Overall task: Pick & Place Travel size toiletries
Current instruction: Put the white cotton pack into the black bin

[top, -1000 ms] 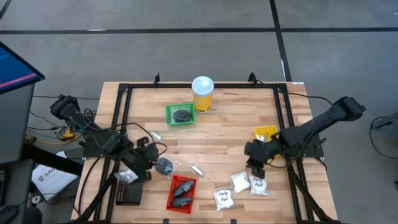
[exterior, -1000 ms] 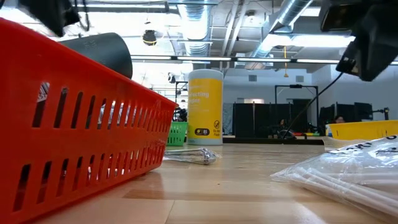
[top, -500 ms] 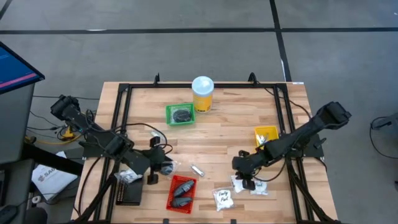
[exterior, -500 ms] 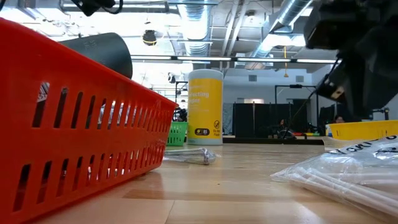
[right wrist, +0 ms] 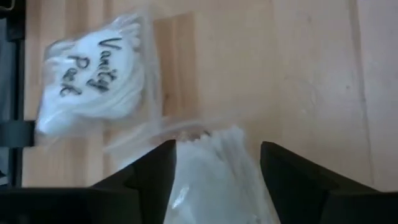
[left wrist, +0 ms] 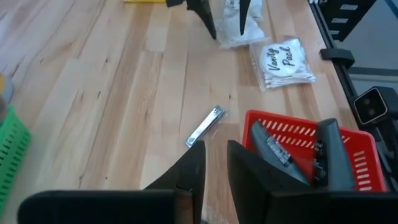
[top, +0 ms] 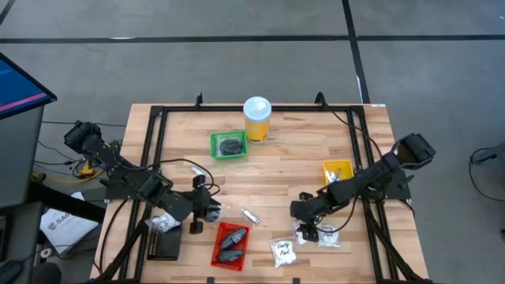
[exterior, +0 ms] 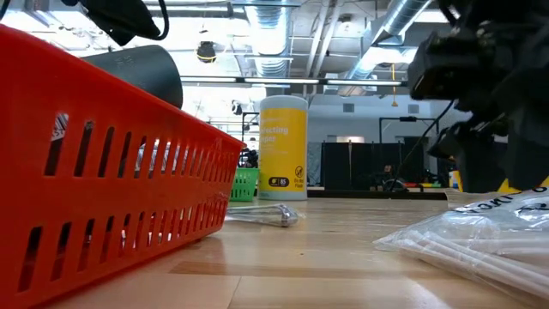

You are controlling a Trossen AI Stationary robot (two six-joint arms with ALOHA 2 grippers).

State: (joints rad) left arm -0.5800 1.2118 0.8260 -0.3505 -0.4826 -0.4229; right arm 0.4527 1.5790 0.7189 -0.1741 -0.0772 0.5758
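Near edge of the wooden table [top: 268,177]:

- Red tray [top: 230,244], slotted walls, at the front a little left of centre. Holds two dark elongated toiletry items [top: 230,243], lying side by side.
- White sachet [top: 282,251] with dark handwritten print, flat on the wood just right of the red tray.
- Black tray [top: 164,247] at the front left corner, with a clear packet [top: 162,224] lying at its far end.
- Two more white sachets [top: 317,232] at front right, close together, directly beneath the right gripper.

Middle band:

- Right gripper [top: 302,211], arm reaching in from the right edge. Fingers [right wrist: 152,174] spread wide, straddling a crinkly clear-wrapped white sachet [right wrist: 214,168] between them; not clenched on it. A second, printed sachet [right wrist: 93,78] lies just beyond.
- Thin silvery nail clipper [top: 250,215], on bare wood between the two grippers, apart from both.
- Left gripper [top: 207,211], arm reaching in from the left edge, poised just beyond the red tray. Fingers [left wrist: 252,171] stand nearly together with a narrow gap; nothing is held.
- Yellow tray [top: 337,169], right side, beside the right arm.

Far band:

- Green tray [top: 228,144], left of centre, with a dark item inside.
- Tall yellow jar [top: 257,120] with white lid, upright, just right of the green tray, near the far edge.
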